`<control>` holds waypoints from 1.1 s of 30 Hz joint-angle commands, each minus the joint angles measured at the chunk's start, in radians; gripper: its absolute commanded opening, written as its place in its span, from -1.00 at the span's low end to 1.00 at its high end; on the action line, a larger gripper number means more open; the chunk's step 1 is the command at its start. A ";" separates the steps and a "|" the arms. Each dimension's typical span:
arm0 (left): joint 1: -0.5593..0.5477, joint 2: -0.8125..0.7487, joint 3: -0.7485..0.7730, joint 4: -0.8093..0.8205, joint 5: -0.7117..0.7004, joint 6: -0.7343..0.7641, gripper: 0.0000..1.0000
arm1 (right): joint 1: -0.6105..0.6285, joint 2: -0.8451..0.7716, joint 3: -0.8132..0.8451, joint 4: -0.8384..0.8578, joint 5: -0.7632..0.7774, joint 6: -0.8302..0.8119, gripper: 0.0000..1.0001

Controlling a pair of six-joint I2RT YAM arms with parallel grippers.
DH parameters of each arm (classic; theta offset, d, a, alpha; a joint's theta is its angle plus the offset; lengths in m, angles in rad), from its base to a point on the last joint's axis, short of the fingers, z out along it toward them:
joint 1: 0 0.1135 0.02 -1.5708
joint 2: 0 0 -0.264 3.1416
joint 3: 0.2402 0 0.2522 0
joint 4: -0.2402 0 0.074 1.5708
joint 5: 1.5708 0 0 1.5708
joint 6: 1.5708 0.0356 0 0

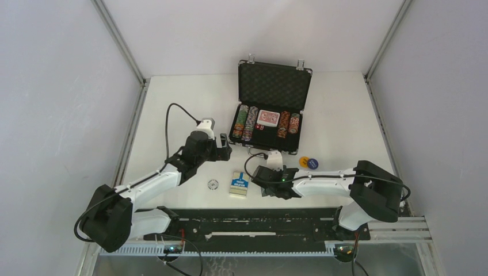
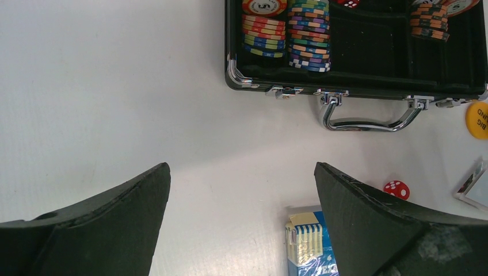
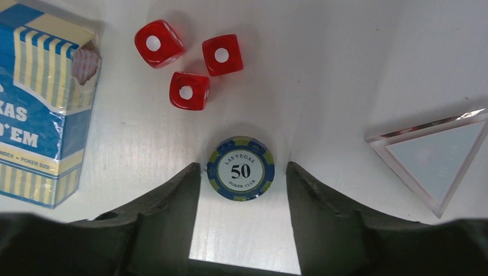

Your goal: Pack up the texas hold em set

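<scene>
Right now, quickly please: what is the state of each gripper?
Left gripper: open, holding nothing.
Right gripper: open around the round blue poker chip marked 50, not clamped yet.

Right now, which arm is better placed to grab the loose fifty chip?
Right. The right fingers flank the fifty chip; the left fingers hang open over the table, short of the case.

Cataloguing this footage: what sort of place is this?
Probably a lab robot cell: a white table boxed in by plain grey panels, with a black mounting rail at its near edge.
</scene>
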 commanded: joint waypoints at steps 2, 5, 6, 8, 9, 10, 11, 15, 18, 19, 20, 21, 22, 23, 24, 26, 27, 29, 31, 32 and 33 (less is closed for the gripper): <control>0.002 -0.003 0.005 0.040 0.011 -0.011 0.99 | 0.006 0.048 -0.004 -0.016 0.020 0.021 0.17; 0.002 0.001 0.007 0.040 0.015 -0.012 0.99 | 0.009 0.045 -0.005 -0.025 0.030 0.025 0.15; 0.002 0.003 0.009 0.040 0.015 -0.012 0.99 | 0.009 0.046 -0.005 -0.028 0.035 0.026 0.14; 0.002 0.005 0.009 0.037 0.017 -0.013 0.99 | 0.009 0.043 -0.005 -0.032 0.042 0.026 0.08; 0.002 0.005 0.010 0.037 0.017 -0.013 0.99 | 0.009 0.044 -0.005 -0.031 0.044 0.025 0.07; 0.002 0.006 0.010 0.037 0.016 -0.013 0.99 | 0.009 0.044 -0.005 -0.030 0.045 0.023 0.05; 0.002 0.008 0.010 0.036 0.016 -0.012 1.00 | 0.009 0.042 -0.005 -0.027 0.045 0.020 0.05; 0.002 0.007 0.013 0.031 0.016 -0.011 1.00 | 0.009 0.032 -0.005 -0.020 0.039 0.006 -0.06; 0.002 0.005 0.013 0.029 0.017 -0.015 1.00 | 0.008 0.015 -0.005 -0.018 0.038 -0.001 -0.13; 0.001 0.005 0.014 0.029 0.021 -0.018 1.00 | 0.007 0.007 -0.004 -0.020 0.041 -0.002 -0.14; 0.001 0.005 0.014 0.029 0.028 -0.020 1.00 | 0.006 -0.002 -0.005 -0.020 0.044 -0.005 -0.15; 0.002 0.004 0.016 0.029 0.035 -0.023 1.00 | 0.004 -0.017 -0.005 -0.018 0.046 -0.009 -0.15; 0.002 0.004 0.017 0.029 0.044 -0.026 0.98 | 0.001 -0.029 -0.005 -0.015 0.047 -0.013 -0.16; 0.001 0.004 0.018 0.029 0.050 -0.030 0.97 | -0.003 -0.041 -0.005 -0.015 0.048 -0.019 -0.15; 0.002 0.004 0.022 0.027 0.058 -0.037 0.96 | -0.009 -0.053 -0.005 -0.011 0.047 -0.027 -0.15; 0.002 0.007 0.032 0.023 0.087 -0.048 0.94 | -0.021 -0.077 -0.005 -0.002 0.051 -0.050 -0.15; 0.002 0.009 0.039 0.017 0.111 -0.057 0.94 | -0.025 -0.089 -0.005 0.003 0.056 -0.063 -0.14; 0.002 0.024 0.054 0.017 0.177 -0.077 0.93 | -0.031 -0.112 -0.006 0.016 0.072 -0.096 -0.15; 0.000 0.041 0.062 0.038 0.274 -0.093 0.91 | -0.032 -0.130 -0.007 0.035 0.096 -0.140 -0.16; -0.001 0.050 0.066 0.050 0.325 -0.095 0.89 | -0.035 -0.138 -0.011 0.047 0.106 -0.165 -0.16; -0.006 0.059 0.070 0.064 0.366 -0.096 0.88 | -0.040 -0.146 -0.014 0.060 0.110 -0.187 -0.16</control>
